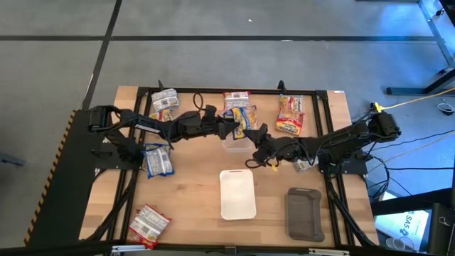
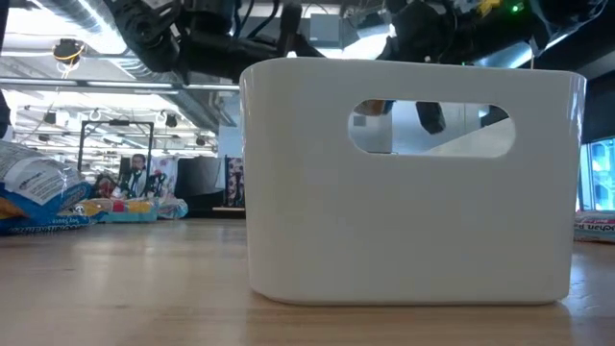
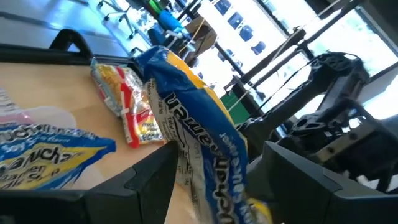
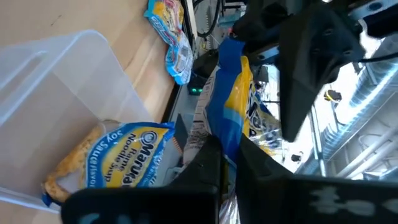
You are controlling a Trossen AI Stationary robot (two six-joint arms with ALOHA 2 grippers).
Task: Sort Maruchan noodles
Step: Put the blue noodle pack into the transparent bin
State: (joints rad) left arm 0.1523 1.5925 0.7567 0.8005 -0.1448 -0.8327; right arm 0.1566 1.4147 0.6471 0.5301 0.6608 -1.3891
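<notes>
**Blue-yellow packet hanging over the clear bin**

We are seeing a clear plastic bin (image 4: 68,81) at the table's middle back, already holding one blue-yellow Maruchan packet (image 4: 115,165) lying flat inside. The white tray (image 1: 237,193) and the dark grey tray (image 1: 304,213) are sitting bare near the front edge.

The left gripper (image 1: 229,128) has its open fingers around a second blue-yellow packet (image 3: 199,155), just above the bin; it is hanging crinkled and upright. The right gripper (image 1: 254,158) is waiting beside the bin, fingers closed on the edge of that same packet.

Other packets are lying around the table: a red-orange packet (image 1: 291,114) at the back right, silver-grey ones (image 1: 163,101) at the back left, and one (image 1: 148,225) at the front left.
</notes>
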